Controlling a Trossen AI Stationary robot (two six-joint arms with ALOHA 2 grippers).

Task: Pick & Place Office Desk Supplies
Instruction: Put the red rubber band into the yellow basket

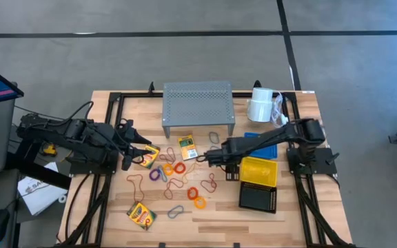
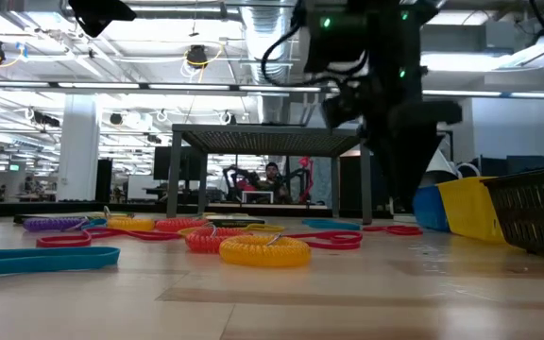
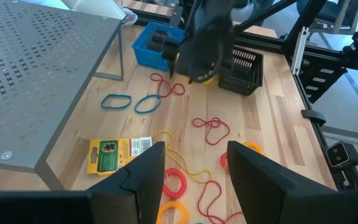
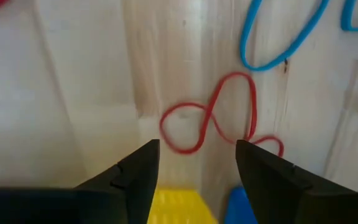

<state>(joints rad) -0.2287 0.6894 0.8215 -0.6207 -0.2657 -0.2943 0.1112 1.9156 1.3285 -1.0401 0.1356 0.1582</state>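
Right gripper (image 4: pixel 194 165) low over the red loop (image 4: pixel 211 118) at mid-frame of the right wrist view, jaws apart and empty, risking a slip off the thin flat band or a pinch on bare table (image 1: pixel 302 220); left gripper (image 3: pixel 194 168) likewise apart, idle at left-centre in the high view.

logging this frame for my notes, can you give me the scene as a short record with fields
left claw: open, empty, high over the loops beside a crayon box
right claw: open, empty, just above a twisted red loop
baskets: blue basket, yellow basket and black basket along the table's right side
shelf: grey perforated shelf at the back centre
paper roll: white paper roll at the back right
loops: scattered across the wooden table, none in a basket that shows
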